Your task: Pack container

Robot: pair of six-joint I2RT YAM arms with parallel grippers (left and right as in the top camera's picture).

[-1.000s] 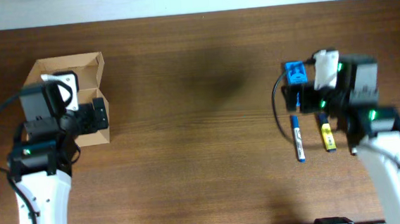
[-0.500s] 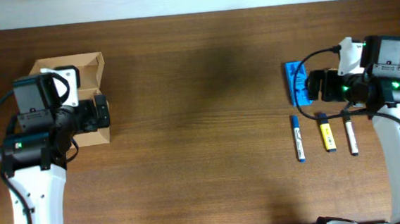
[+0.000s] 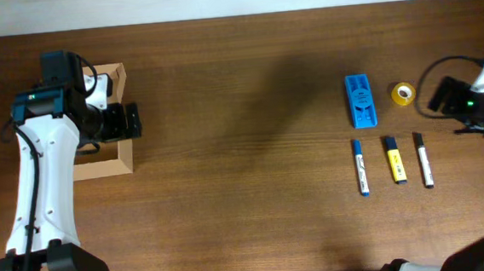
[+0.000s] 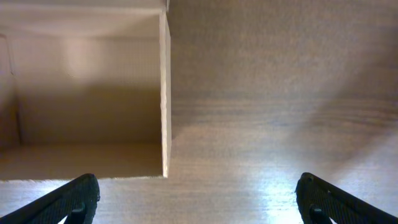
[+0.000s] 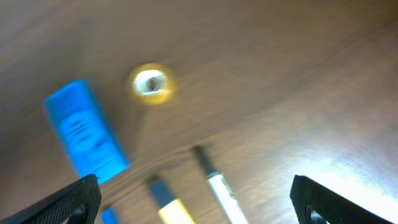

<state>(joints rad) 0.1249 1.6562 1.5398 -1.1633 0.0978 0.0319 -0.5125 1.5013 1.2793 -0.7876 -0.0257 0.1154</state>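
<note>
The brown cardboard box (image 3: 104, 168) sits on the left side of the dark wood table (image 3: 240, 110), near the far edge. Its top is open. The left arm reaches over it and hides much of it. The left gripper (image 4: 198, 186) hangs above the right wall of the box, with the box on one side and the table on the other. Its two black fingers are spread wide apart and hold nothing. The part of the box seen from the left wrist is plain brown card with no print on it.

Far over on the right lies a flat blue case (image 3: 359, 100). A small yellow roll of tape (image 3: 403, 93) lies just beside it. Nearer to me are three markers side by side: a blue one (image 3: 360, 166), a yellow one (image 3: 395, 160) and a white and black one (image 3: 423, 160). Any words on them are too small to read.

The right gripper (image 5: 194, 193) is up in the air, right of the tape. Its fingers are spread wide too, with nothing between them. The right wrist view is blurry.
</note>
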